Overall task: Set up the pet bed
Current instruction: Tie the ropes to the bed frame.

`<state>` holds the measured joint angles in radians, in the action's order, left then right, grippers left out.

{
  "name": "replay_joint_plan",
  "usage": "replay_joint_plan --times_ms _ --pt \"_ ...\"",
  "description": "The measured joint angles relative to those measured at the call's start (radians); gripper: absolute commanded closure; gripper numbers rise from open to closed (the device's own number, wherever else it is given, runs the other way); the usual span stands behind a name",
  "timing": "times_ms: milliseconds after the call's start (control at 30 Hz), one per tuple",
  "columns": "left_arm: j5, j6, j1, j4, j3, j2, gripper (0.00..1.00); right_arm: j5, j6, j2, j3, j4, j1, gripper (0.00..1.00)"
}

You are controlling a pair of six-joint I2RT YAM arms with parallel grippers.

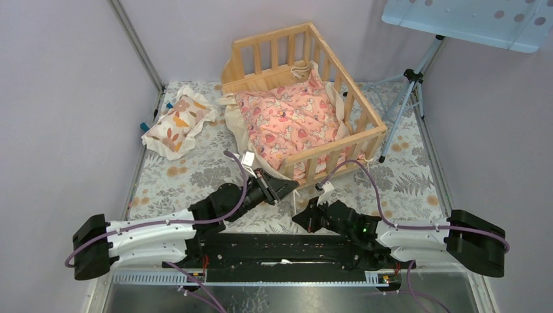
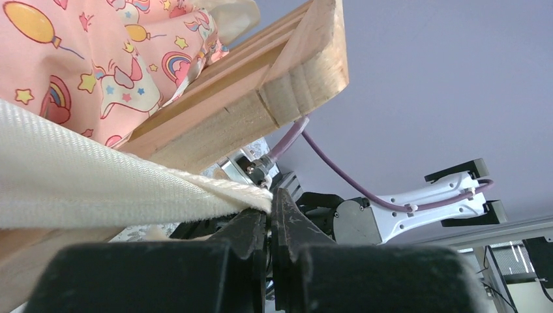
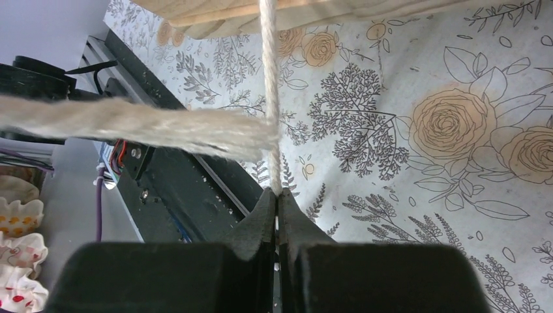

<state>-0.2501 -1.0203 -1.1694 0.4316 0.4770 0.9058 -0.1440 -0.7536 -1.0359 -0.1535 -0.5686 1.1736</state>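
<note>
The pet bed (image 1: 352, 86) sits far back, its front rail (image 1: 332, 147) running from 8 to 2 o'clock, with the pink cushion (image 1: 293, 120) inside. At its 6 o'clock the left gripper (image 2: 269, 195), the nearer one, pinches a cream strap (image 2: 98, 186). The right gripper (image 3: 277, 195) pinches a thin string (image 3: 269, 78).

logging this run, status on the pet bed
Left gripper shut on a cream strap at the pet bed corner. Right gripper shut on a thin cord from its frame. Pink cushion inside; pillow off to the left, not in the way.
</note>
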Motion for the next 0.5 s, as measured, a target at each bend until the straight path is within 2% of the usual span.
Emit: replay_joint_plan --times_ms 200,500 --pt "0.014 -0.002 0.000 0.050 -0.003 0.052 1.00 0.012 -0.026 0.058 0.000 0.009 0.000 1.00" --pt "0.045 0.033 -0.002 0.053 -0.016 0.093 1.00 0.017 -0.071 0.283 0.001 0.095 0.002 1.00"
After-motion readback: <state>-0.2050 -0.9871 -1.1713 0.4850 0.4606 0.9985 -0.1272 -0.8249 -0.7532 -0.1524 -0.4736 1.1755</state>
